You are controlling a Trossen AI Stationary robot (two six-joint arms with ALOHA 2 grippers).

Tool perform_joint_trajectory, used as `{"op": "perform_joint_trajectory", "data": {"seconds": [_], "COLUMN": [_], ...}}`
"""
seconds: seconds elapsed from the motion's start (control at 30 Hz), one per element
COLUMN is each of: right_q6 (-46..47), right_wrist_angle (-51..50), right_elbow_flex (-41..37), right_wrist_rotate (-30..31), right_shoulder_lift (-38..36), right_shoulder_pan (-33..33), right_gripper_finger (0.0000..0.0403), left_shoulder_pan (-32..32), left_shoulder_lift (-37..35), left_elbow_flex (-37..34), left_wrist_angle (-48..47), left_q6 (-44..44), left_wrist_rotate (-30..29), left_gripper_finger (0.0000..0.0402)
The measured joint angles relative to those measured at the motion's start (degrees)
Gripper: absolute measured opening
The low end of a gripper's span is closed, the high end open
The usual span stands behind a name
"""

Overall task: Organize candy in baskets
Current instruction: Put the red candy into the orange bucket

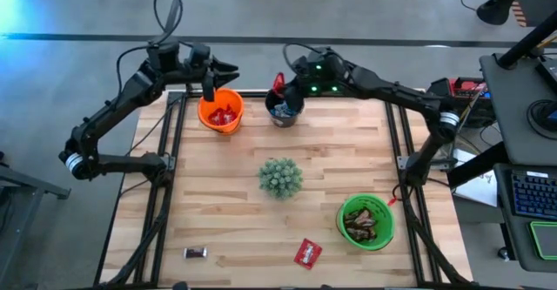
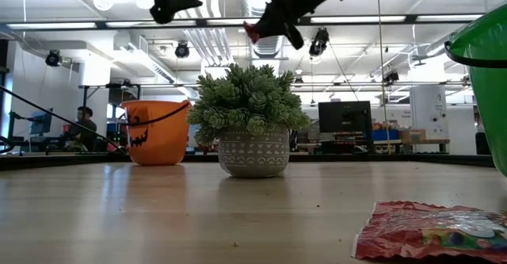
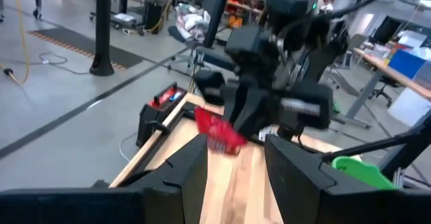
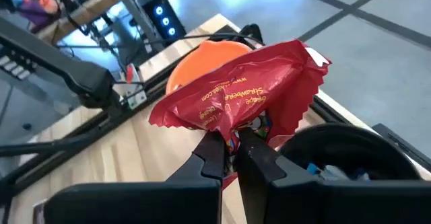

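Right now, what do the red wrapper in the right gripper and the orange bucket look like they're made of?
Red wrapper, pinched by the right gripper: looks like thin plastic or foil film, glossy, crinkled, with a zigzag-cut edge. Orange bucket: probably molded plastic, smooth with a slight sheen and a black printed face.

Low view: green basket [image 2: 485,82] running off the picture's right edge, only part of its wall showing. Red candy bag [image 2: 432,231] on the desk [image 2: 198,216] being cut by the bottom right corner. Potted plant [image 2: 252,121] just right of the orange basket. Left wrist view: right arm's gripper [image 3: 232,126] blurring, its fingers hard to separate. High view: small dark candy [image 1: 195,253] near the desk's front edge showing too small to read.
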Motion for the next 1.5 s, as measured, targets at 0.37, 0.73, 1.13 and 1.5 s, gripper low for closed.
{"op": "perform_joint_trajectory", "data": {"seconds": [0.37, 0.73, 1.13, 1.5], "right_q6": [-7.4, -11.6, -12.2, -13.0], "right_wrist_angle": [-9.2, -19.3, -19.9, -19.3], "right_elbow_flex": [20.4, 37.5, 40.3, 40.7], "right_wrist_rotate": [0.0, 0.6, 0.5, 0.5], "right_shoulder_lift": [12.9, 21.6, 23.4, 23.2], "right_shoulder_pan": [3.9, 4.3, 4.4, 5.2], "right_gripper_finger": [0.0012, 0.0012, 0.0013, 0.0013], "left_shoulder_pan": [0.0, 0.0, -0.1, -0.1], "left_shoulder_lift": [1.2, 3.2, 3.2, 3.2], "left_elbow_flex": [1.0, 1.0, 1.0, 0.9], "left_wrist_angle": [-2.0, -2.1, -3.4, -5.9], "left_q6": [-4.2, -10.9, -10.9, -11.7], "left_wrist_rotate": [0.5, 1.3, 5.0, 0.4], "left_gripper_finger": [0.013, 0.0168, 0.0181, 0.0181]}}
